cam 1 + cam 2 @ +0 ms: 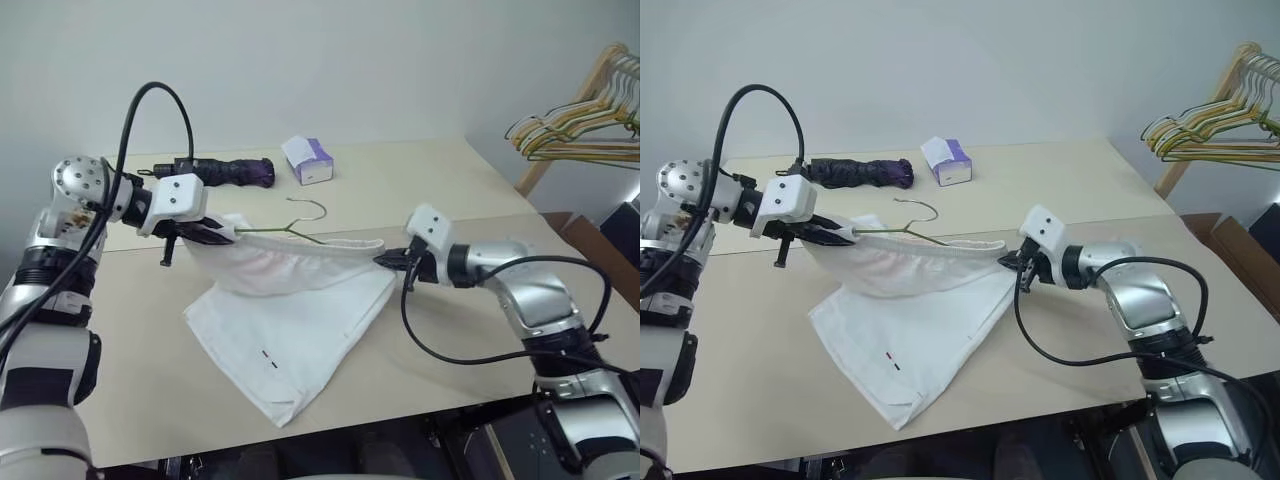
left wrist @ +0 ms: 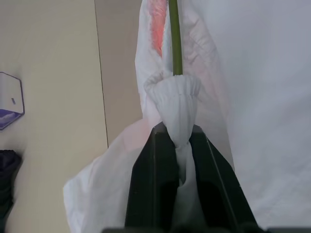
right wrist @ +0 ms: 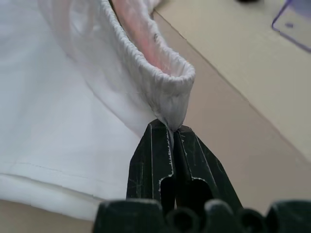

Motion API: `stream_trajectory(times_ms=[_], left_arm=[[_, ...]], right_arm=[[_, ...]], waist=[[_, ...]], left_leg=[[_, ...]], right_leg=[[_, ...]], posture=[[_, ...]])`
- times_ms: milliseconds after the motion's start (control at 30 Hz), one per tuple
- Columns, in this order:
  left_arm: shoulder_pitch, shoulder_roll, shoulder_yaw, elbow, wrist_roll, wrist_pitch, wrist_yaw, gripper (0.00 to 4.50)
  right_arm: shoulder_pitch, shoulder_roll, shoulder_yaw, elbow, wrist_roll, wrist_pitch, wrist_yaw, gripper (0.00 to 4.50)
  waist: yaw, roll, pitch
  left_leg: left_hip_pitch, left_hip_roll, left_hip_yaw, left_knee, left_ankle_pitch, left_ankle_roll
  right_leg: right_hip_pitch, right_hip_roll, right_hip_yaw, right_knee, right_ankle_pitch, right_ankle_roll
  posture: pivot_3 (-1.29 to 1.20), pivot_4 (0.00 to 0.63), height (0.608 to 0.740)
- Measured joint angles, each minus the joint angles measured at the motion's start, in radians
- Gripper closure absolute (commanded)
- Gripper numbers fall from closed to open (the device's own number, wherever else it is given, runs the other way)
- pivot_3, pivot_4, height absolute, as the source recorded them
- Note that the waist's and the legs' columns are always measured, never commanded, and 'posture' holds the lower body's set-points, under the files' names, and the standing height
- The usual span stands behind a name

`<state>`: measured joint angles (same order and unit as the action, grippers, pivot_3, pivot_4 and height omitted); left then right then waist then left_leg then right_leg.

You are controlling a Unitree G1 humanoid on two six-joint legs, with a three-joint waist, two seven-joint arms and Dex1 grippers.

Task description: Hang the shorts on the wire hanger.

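Observation:
The white shorts (image 1: 290, 330) hang stretched by their elastic waist between my two grippers, with the legs lying on the beige table (image 1: 130, 340). My left gripper (image 1: 215, 235) is shut on the bunched left end of the waistband (image 2: 177, 97). My right gripper (image 1: 393, 260) is shut on the right end of the waistband (image 3: 170, 92). The thin olive wire hanger (image 1: 300, 228) runs along inside the waist opening, its curved hook (image 1: 920, 207) sticking up above the cloth. In the left wrist view its wire (image 2: 174, 39) disappears into the gathered cloth just ahead of my fingers.
A white-and-purple tissue box (image 1: 308, 160) and a folded dark purple umbrella (image 1: 225, 172) lie at the back of the table. A bunch of coloured hangers (image 1: 580, 125) hangs on a wooden rack at the far right. The table's front edge runs close below the shorts.

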<state>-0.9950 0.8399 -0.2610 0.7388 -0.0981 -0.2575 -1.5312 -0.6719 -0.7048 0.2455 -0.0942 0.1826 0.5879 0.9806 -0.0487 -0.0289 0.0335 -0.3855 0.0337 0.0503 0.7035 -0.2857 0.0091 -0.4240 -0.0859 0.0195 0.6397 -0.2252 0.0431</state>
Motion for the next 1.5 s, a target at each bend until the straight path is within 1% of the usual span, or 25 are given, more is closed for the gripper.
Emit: stream_trajectory(times_ms=[33,167,400,500,633,700,833,1100,1367,1500], left_arm=[[-0.007,-0.005,0.002,0.002,0.004,0.0,0.005,4.5],[-0.032,-0.032,0.038,0.017,0.016,-0.005,0.028,4.5],[-0.027,-0.048,0.062,0.015,0.016,-0.004,0.024,4.5],[-0.02,-0.053,0.085,-0.001,0.011,0.004,0.023,4.5],[-0.008,-0.053,0.094,-0.02,0.01,0.006,0.022,4.5],[0.004,-0.053,0.103,-0.024,0.008,0.008,0.023,4.5],[0.012,-0.053,0.12,-0.027,0.002,0.019,0.029,4.5],[0.012,-0.056,0.122,-0.029,0.02,0.021,0.054,4.5],[0.014,-0.063,0.12,-0.023,0.04,0.023,0.072,4.5],[0.019,-0.067,0.125,-0.026,0.016,0.024,0.042,4.5]], right_arm=[[-0.028,-0.011,0.008,-0.017,-0.002,0.007,0.014,4.46],[-0.234,-0.032,0.099,-0.051,-0.066,0.049,0.069,4.46],[-0.284,0.027,0.194,0.017,-0.136,0.068,0.087,4.46],[-0.295,0.036,0.217,0.065,-0.198,0.019,0.063,4.46],[-0.295,0.061,0.222,0.118,-0.241,-0.042,0.041,3.41],[-0.295,0.065,0.222,0.132,-0.247,-0.07,0.044,2.7],[-0.295,0.066,0.222,0.136,-0.251,-0.11,0.055,1.44],[-0.295,0.078,0.21,0.15,-0.257,-0.121,0.056,1.44],[-0.306,0.079,0.158,0.151,-0.238,-0.09,0.068,1.44],[-0.306,0.081,0.157,0.162,-0.225,-0.096,0.115,1.44]], waist=[[0.001,0.0,0.0],[0.0,0.0,0.0],[0.003,0.0,0.0],[0.001,0.0,0.0],[-0.001,0.0,0.0],[-0.002,0.0,0.0],[-0.009,0.0,0.0],[-0.019,0.0,0.0],[-0.02,0.0,0.0],[-0.02,0.0,0.0]], left_leg=[[0.0,0.0,0.0,0.0,0.0,0.0],[0.0,0.0,0.0,0.0,0.0,0.0],[-0.003,0.0,0.0,0.001,0.0,0.0],[-0.003,0.0,0.0,0.001,0.0,0.0],[-0.002,0.0,0.0,0.001,0.0,0.0],[-0.003,0.0,0.0,0.001,0.0,0.0],[-0.003,0.0,0.0,0.001,0.0,0.0],[-0.002,0.0,0.0,0.001,0.0,0.0],[-0.002,0.0,0.0,0.001,0.0,0.0],[-0.002,0.0,0.0,0.001,0.0,0.0]], right_leg=[[0.0,0.0,0.0,0.0,0.0,0.0],[0.0,0.0,0.0,0.001,0.0,0.0],[-0.001,0.0,-0.001,0.001,0.0,0.0],[-0.001,0.0,-0.002,0.002,0.0,0.0],[-0.001,0.0,-0.002,0.002,0.0,0.0],[-0.001,0.0,-0.001,0.002,0.0,0.0],[-0.001,0.0,-0.002,0.002,0.0,0.0],[-0.001,0.0,-0.002,0.002,0.0,0.0],[0.0,0.0,-0.002,0.002,0.0,0.0],[-0.001,0.0,-0.002,0.002,0.0,0.0]], posture=[[-0.03,0.0,0.74],[-0.03,0.0,0.74],[-0.03,0.0,0.74],[-0.03,0.0,0.74],[-0.03,0.0,0.74],[-0.03,0.0,0.74],[-0.03,0.0,0.74],[-0.02,0.0,0.74],[-0.02,0.0,0.74],[-0.02,0.0,0.74]])
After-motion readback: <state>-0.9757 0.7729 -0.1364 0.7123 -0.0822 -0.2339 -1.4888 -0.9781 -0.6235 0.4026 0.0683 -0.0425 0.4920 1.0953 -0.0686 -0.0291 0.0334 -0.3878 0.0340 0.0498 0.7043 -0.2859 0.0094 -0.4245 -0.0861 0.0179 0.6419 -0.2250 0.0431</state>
